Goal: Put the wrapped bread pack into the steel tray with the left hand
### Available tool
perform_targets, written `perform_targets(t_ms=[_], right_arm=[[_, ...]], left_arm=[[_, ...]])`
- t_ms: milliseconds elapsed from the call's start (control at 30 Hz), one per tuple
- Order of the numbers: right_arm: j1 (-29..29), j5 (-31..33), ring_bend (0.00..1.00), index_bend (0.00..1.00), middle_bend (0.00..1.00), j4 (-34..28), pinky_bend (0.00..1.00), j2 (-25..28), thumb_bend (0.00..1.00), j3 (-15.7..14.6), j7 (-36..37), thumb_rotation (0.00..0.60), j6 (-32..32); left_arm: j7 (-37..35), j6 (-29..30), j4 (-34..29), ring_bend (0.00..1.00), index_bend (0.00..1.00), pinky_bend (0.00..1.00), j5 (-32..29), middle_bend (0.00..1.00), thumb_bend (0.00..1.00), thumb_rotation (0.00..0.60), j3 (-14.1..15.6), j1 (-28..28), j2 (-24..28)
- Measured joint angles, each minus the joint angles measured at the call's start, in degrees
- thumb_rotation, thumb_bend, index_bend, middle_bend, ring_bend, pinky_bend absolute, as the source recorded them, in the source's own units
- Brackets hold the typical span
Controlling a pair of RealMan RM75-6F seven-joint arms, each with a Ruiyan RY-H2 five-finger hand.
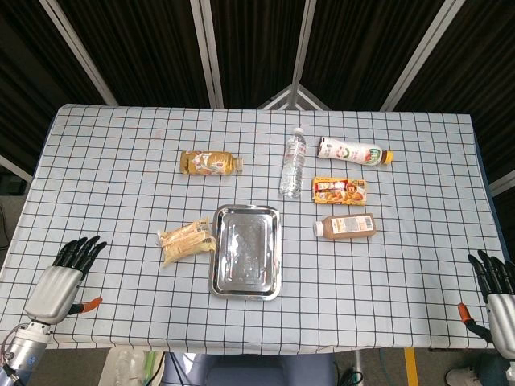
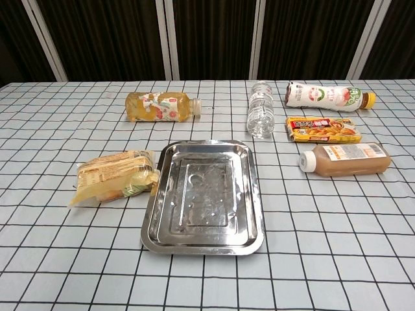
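The wrapped bread pack (image 1: 187,240) (image 2: 116,175), yellowish in clear film, lies on the checked cloth just left of the steel tray (image 1: 246,288) (image 2: 201,245), touching or nearly touching its rim. The tray holds nothing. My left hand (image 1: 66,277) hovers at the table's front left corner, fingers spread and holding nothing, well left of the bread. My right hand (image 1: 497,289) hovers at the front right edge, fingers apart and empty. Neither hand shows in the chest view.
Behind the tray lie a yellow drink bottle (image 1: 210,162) (image 2: 162,106), a clear water bottle (image 1: 294,163) (image 2: 260,109), a white bottle (image 1: 352,151) (image 2: 327,96), an orange snack box (image 1: 339,190) (image 2: 322,129) and a brown drink bottle (image 1: 348,226) (image 2: 345,159).
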Motion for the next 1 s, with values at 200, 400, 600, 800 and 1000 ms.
perform_targets(t_ms=[200,400,600,800,1000], right_arm=[[0.6,0.3,0.0,0.0,0.0,0.0,0.0,0.2,0.41,0.0,0.9,0.6,-1.1],[1.0,-0.8,0.0,0.0,0.0,0.1,0.0,0.9,0.41,-0.3,3.1,0.6,-1.5],[1.9,-1.4,0.0,0.0,0.0,0.7,0.0,1.5,0.41,-0.6,5.4,0.6,-2.8],[2.0,-0.6,0.0,0.0,0.0,1.1,0.0,2.4,0.41,-0.4,7.7,0.6,-3.2],[1.7,0.2,0.0,0.0,0.0,1.6,0.0,3.1,0.41,-0.2,9.9,0.6,-2.7]], left_arm=[[0.6,-1.3,0.1,0.01,0.0,0.05,-1.0,0.01,0.08,0.6,-1.5,-1.0,-2.2],[4.5,-5.2,0.7,0.01,0.0,0.07,-4.1,0.02,0.08,0.6,-5.1,-4.3,-9.9],[12.5,-10.2,1.0,0.01,0.0,0.08,-10.2,0.04,0.08,0.6,-8.8,-8.3,-18.1],[16.6,-14.9,3.5,0.03,0.0,0.07,-16.6,0.06,0.08,0.6,-11.6,-12.2,-25.4],[20.8,-15.7,10.4,0.06,0.0,0.07,-19.8,0.1,0.08,0.6,-13.7,-15.1,-31.9]])
